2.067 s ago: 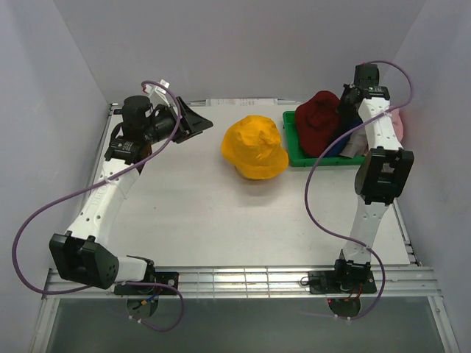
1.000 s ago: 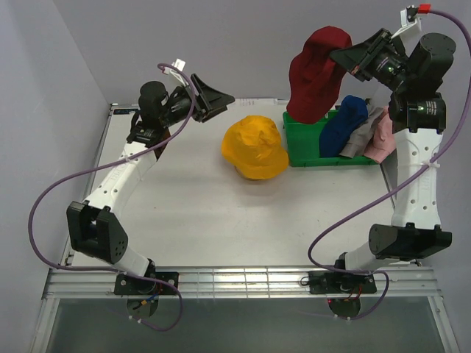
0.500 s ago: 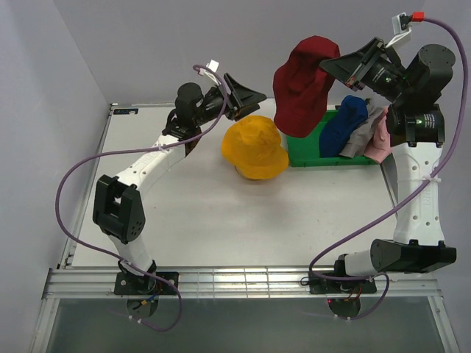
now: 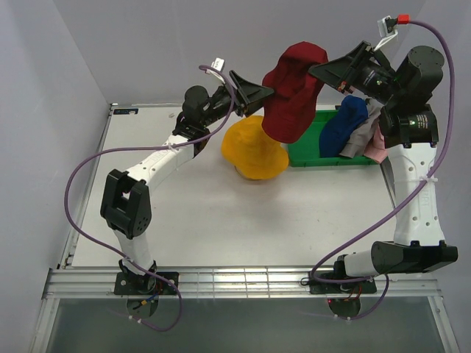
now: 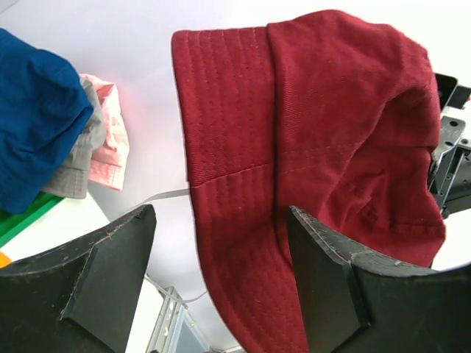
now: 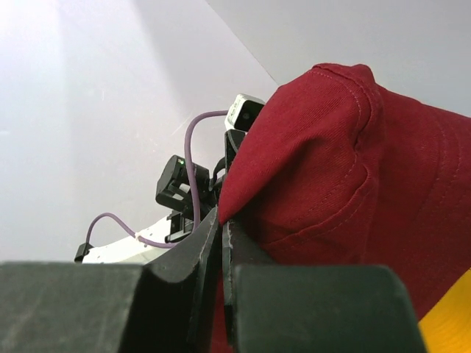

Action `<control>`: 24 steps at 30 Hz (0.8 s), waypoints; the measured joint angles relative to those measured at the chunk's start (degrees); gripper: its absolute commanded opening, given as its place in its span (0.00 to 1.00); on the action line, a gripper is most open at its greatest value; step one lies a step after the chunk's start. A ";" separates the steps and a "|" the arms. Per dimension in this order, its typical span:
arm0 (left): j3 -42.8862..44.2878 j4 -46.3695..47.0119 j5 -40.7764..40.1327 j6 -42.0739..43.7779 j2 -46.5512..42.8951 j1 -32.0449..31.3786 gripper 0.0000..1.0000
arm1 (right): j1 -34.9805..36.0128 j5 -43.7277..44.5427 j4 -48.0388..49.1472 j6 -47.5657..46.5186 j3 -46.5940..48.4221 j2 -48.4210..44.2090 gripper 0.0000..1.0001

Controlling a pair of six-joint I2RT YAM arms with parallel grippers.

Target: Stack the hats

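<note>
1. Your left hand (image 4: 259,91) is beside the dark red hat (image 4: 293,92) with its fingers apart; I'd take the hanging brim to spread it
2. Centre it over the yellow hat (image 4: 254,153) on the desk (image 4: 184,213)
3. Your right hand (image 4: 315,69) is clamped on the red hat, holding it up in the air; let go only once it is seated
4. Five hats: one yellow, one dark red, and one blue (image 4: 344,123), one grey (image 4: 362,138) and one pink (image 4: 378,143) in the one green bin (image 4: 313,147)

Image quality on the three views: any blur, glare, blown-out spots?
Top external: even light, sharp, only a faint shadow under the yellow hat. Left wrist: dark red hat stitching crisp, wall behind it washed out white. Right wrist: the right tool fills the bottom, dark and soft; the wall at left is overexposed.
</note>
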 measured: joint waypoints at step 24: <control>-2.49 3.78 -1.16 -0.59 -0.04 -0.37 0.19 | 0.46 1.55 -6.67 -6.71 -2.19 -0.90 0.08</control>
